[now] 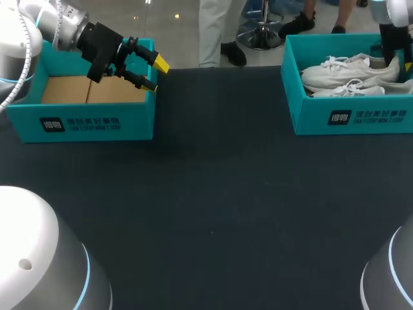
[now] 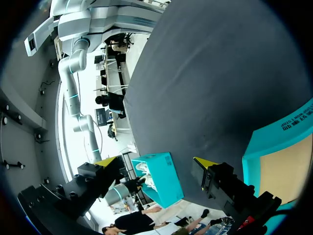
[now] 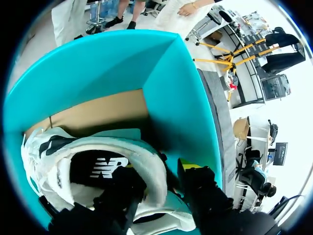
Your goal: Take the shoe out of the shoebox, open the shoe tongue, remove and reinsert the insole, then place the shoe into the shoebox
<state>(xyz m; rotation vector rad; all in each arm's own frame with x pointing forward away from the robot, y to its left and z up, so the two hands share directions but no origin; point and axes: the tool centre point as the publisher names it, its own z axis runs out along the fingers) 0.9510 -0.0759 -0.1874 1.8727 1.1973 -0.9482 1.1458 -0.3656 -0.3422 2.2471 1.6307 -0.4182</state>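
Two white shoes lie in the teal shoebox [image 1: 352, 119] at the table's far right. My right gripper [image 1: 391, 53] reaches down into that box at the heel of the rear shoe [image 1: 352, 68]. In the right wrist view the padded heel collar of this shoe [image 3: 146, 169] stands between the fingers of the right gripper [image 3: 157, 169]. One finger is inside the shoe and the other outside, with a small gap, so the gripper is open. My left gripper [image 1: 155, 74] hangs open and empty over the near right corner of a second teal box [image 1: 90, 123].
The second teal box at the far left holds only a brown cardboard floor [image 1: 84, 90]. In the left wrist view its corner [image 2: 283, 156] lies beside the left gripper [image 2: 154, 164], and the shoebox [image 2: 161, 178] stands far ahead. Dark tabletop [image 1: 213, 194] spans between the boxes.
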